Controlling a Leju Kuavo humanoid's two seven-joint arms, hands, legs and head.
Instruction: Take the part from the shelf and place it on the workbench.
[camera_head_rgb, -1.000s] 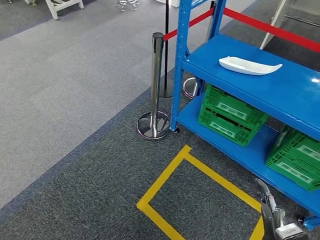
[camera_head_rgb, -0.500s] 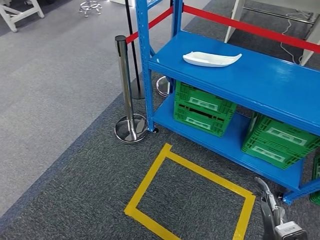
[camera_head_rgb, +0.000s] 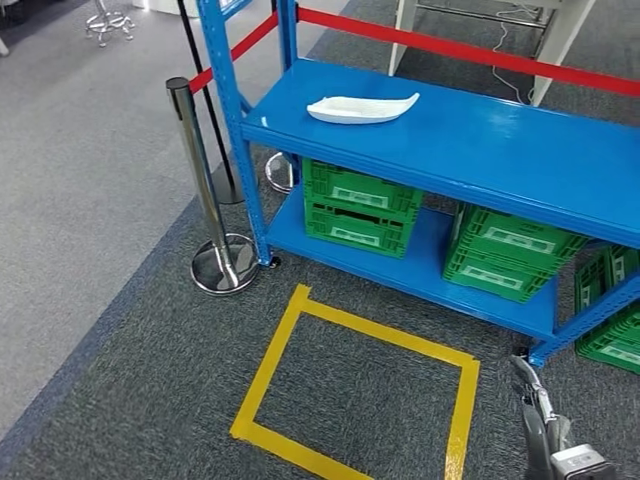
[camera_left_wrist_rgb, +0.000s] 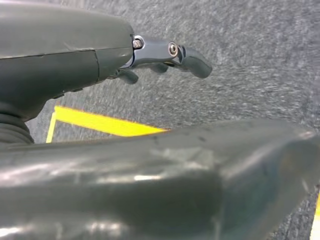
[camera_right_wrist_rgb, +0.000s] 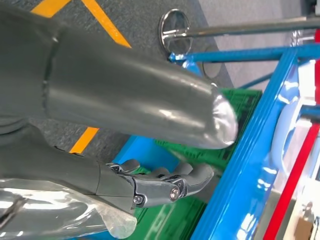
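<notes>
Approaching the blue shelf (camera_head_rgb: 468, 150). White part (camera_head_rgb: 361, 108) lying on its upper board, toward the left post. Right hand (camera_head_rgb: 545, 425) low beside the shelf, fingers loosely spread, holding nothing. Left hand (camera_left_wrist_rgb: 166, 55) likewise empty. Better to stop square to the shelf, then reach.

The part (camera_head_rgb: 361, 108) lies on the upper shelf (camera_head_rgb: 483, 150), toward its left end. Two stacks of crates (camera_head_rgb: 358, 206) (camera_head_rgb: 507, 252) sit side by side on the lower shelf (camera_head_rgb: 423, 272); a third stack (camera_head_rgb: 615, 325) stands on the floor to the right. A stanchion (camera_head_rgb: 211, 200) stands left of the rack. A taped floor rectangle (camera_head_rgb: 355, 395) lies before the rack, with the right hand (camera_head_rgb: 547, 435) just right of it.
</notes>
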